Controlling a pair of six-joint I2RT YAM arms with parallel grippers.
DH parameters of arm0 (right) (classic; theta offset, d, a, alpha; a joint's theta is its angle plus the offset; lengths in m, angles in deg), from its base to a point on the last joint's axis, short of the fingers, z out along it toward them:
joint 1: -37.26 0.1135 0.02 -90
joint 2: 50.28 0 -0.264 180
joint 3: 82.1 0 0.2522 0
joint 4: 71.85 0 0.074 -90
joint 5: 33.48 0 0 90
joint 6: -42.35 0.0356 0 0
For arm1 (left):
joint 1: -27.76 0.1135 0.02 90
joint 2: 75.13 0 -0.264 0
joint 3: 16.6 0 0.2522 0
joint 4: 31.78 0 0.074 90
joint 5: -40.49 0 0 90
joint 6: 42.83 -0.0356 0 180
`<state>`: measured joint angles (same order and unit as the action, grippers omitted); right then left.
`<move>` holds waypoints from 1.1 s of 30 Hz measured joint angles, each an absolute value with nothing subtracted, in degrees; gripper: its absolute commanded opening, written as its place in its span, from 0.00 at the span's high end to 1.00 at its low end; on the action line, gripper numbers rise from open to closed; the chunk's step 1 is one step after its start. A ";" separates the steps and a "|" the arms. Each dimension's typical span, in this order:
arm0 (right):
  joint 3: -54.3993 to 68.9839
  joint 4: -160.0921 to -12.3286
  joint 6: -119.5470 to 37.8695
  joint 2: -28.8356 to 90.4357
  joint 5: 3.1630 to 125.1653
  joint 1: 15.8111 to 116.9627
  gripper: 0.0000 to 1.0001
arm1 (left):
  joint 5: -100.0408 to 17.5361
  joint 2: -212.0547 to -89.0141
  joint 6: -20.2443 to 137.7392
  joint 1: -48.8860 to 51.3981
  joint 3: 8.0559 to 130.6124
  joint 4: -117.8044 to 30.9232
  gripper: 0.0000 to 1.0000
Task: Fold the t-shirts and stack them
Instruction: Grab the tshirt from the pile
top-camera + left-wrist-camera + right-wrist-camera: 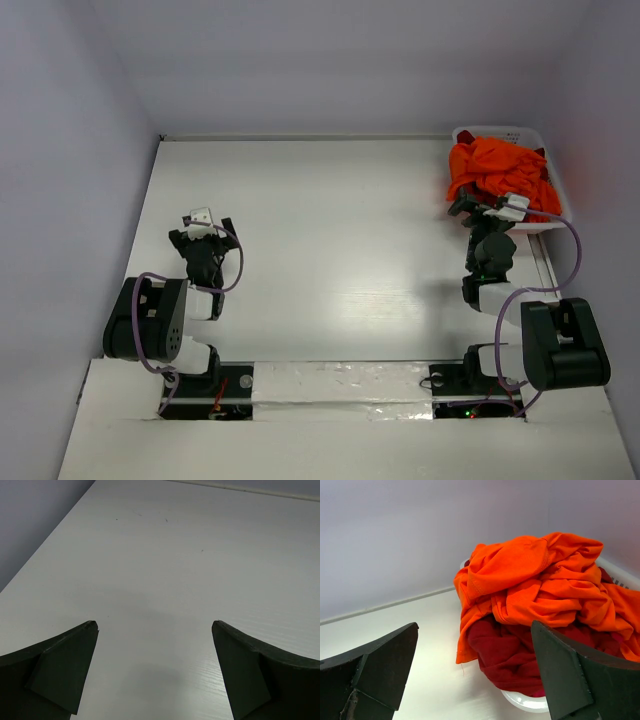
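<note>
Black right gripper (pixel 474 625), jaws wide and empty, faces the orange t-shirt (pixel 535 580) heaped over dark red t-shirts (pixel 505 655) in the white basket (pixel 525 702); the red cloth shows plainly only in this wrist view. The left gripper (pixel 154 622), equally wide, hangs over the white table (pixel 200 555).

Colour survey: plain tones throughout.
Upper right of the top view: orange t-shirt (pixel 540 580), bright and unpatterned, lying over dark red t-shirt (pixel 510 655), likewise plain, in a white basket (pixel 525 703). Surface (pixel 330 230) is white with a faint grain. Left pincer (pixel 154 625) and right pincer (pixel 474 625) are matt near-black. Cables (pixel 578 252) are purple. Walls (pixel 60 150) are pale lilac-grey.
</note>
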<state>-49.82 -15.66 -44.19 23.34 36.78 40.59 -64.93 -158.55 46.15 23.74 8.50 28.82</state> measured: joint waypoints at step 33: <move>-9.45 -68.58 -36.41 10.19 32.51 40.59 0.00 | -73.87 -145.17 61.47 17.01 54.14 -22.56 0.01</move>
